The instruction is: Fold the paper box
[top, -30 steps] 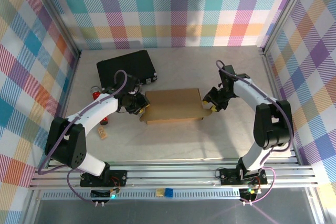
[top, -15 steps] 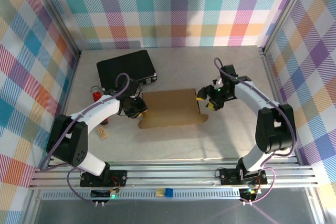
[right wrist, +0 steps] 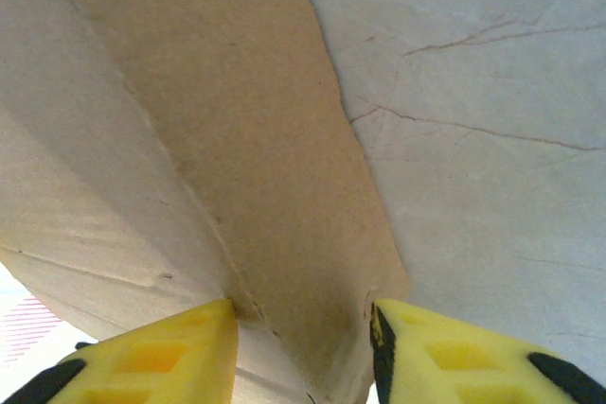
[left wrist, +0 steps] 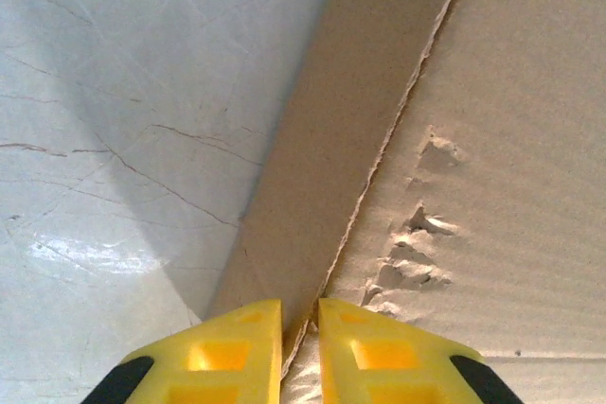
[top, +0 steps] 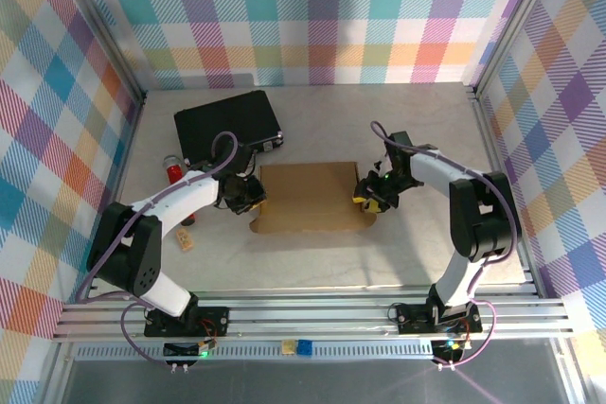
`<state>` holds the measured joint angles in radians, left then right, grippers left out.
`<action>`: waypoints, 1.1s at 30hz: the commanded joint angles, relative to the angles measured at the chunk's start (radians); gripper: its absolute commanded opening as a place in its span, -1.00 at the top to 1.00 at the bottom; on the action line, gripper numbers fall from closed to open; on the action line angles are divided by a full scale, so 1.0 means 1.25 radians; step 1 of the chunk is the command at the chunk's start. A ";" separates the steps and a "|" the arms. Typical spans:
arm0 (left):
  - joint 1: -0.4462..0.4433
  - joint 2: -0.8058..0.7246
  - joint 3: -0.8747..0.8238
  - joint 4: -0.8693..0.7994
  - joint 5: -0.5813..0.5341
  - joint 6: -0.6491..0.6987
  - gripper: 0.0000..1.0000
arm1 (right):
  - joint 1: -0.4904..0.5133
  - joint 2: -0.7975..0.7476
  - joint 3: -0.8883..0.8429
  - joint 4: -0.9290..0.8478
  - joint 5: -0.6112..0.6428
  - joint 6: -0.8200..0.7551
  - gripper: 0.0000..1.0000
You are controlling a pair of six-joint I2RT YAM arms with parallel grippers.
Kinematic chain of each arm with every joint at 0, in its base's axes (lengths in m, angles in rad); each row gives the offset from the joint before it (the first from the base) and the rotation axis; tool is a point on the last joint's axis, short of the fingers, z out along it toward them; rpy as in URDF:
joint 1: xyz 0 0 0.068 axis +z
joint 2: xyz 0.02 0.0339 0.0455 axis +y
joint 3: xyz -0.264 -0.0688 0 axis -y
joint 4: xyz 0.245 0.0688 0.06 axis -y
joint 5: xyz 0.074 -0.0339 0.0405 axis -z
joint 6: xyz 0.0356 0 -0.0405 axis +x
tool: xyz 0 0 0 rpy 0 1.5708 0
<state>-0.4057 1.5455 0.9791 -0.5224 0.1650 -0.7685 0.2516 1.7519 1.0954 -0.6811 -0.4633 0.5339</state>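
Roughly mid-table lies the box (top: pixel 308 196), a brown cardboard sheet spread on the pale table (top: pixel 417 130), its long sides running left to right. The left claw (top: pixel 251 196) sits at the box's left edge and the right claw (top: pixel 367 200) at its right edge, so the box lies between the two, met at both ends.

From the left wrist, the left claw (left wrist: pixel 300 314) has its yellow fingers (left wrist: pixel 237 352) pressed almost together, with a thin slit between them. A cut cardboard edge runs straight into that slit. A darker strip of the box slants away on the left of it, a lighter panel with small dents and tears lies on the right, and bare table shows further left. The claw looks pinched on that thin edge of the box.

From the right wrist, the right claw (right wrist: pixel 301 314) is spread, its fingers (right wrist: pixel 151 361) well apart. A tan strip of the box, bent along a crease, passes between them and reaches away from the camera. The inner corner of each fingertip lies against or just beside the cardboard, and I cannot tell whether they press on it. Table shows to the right of the strip.

Behind the left claw, a black case (top: pixel 227 120) lies near the box's far left corner, apart from it. A small red thing (top: pixel 173 170) lies under the left forearm, showing on both sides of it.
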 commanded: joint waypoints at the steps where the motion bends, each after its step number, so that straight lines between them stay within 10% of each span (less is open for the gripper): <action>1: -0.008 0.007 0.017 -0.044 -0.026 0.027 0.69 | 0.002 0.022 0.007 -0.047 0.075 -0.019 0.25; 10: 0.005 -0.042 0.099 -0.134 -0.070 0.091 0.23 | 0.009 0.024 0.059 -0.084 0.080 -0.037 0.33; 33: -0.003 0.117 0.100 -0.032 -0.037 0.118 0.48 | 0.029 0.032 0.122 -0.133 0.136 -0.061 0.53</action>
<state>-0.3988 1.6691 1.1156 -0.5526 0.1371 -0.6346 0.2760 1.7844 1.2182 -0.8085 -0.3473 0.4808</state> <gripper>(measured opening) 0.260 0.235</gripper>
